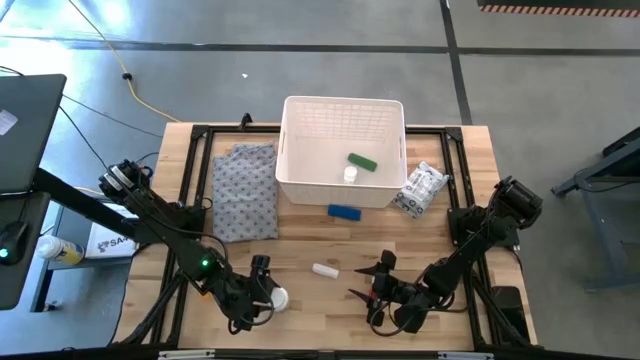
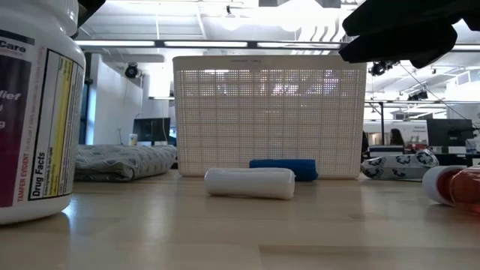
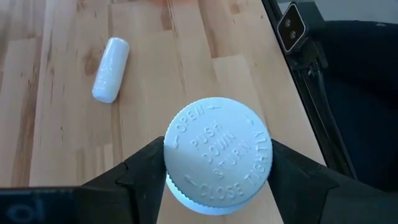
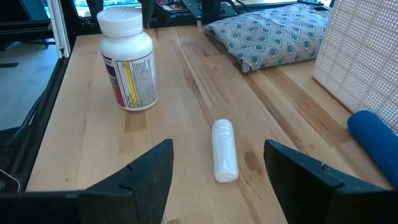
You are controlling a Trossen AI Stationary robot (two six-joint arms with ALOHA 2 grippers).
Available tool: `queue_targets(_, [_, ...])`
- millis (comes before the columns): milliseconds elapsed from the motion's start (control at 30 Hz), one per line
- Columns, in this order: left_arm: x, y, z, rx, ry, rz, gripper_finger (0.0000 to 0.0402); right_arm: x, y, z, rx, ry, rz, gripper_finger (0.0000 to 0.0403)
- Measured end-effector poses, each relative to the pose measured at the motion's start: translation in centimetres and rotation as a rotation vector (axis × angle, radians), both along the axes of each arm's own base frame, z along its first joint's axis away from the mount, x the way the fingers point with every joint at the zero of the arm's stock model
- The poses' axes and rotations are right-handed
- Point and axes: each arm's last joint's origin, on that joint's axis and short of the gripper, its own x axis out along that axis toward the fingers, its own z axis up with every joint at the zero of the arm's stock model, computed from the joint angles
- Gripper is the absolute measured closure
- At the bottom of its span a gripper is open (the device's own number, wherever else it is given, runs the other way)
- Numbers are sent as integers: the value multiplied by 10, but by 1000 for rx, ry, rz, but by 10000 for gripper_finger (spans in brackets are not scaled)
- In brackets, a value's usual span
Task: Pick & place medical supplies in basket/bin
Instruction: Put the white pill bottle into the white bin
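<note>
Left gripper (image 3: 217, 177) pinching white pill bottle (image 3: 217, 155) by its cap for lifting toward basket (image 1: 343, 150); right gripper (image 4: 217, 165) spread, waiting.

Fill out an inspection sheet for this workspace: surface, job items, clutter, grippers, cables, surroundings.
Surface: wooden table, bare between the items.
Job items: white basket holds a green tube and a small white vial. Outside it: blue block by the basket's near wall, crinkly packet at its right, white roll mid-table, pill bottle upright near the front edge, red bottle lying by the right arm.
Clutter: grey patterned cloth left of the basket.
Grippers: left gripper closed around the pill bottle's cap; right gripper open, empty, facing the white roll.
Cables: yellow cable on the floor.
Surroundings: concrete floor, monitor at left.
</note>
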Motion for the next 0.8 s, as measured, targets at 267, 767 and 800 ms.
queue_targets(267, [7,-1,19,-33,-46,16,130,0,0,0,3,1,2,163])
queue_targets(767, [50,43,124,143,-192,28,130,0,1,0,26,7,23,163])
queue_targets(800, [52,49,133,159,-199,31,130,0,1,0,29,9,26,163])
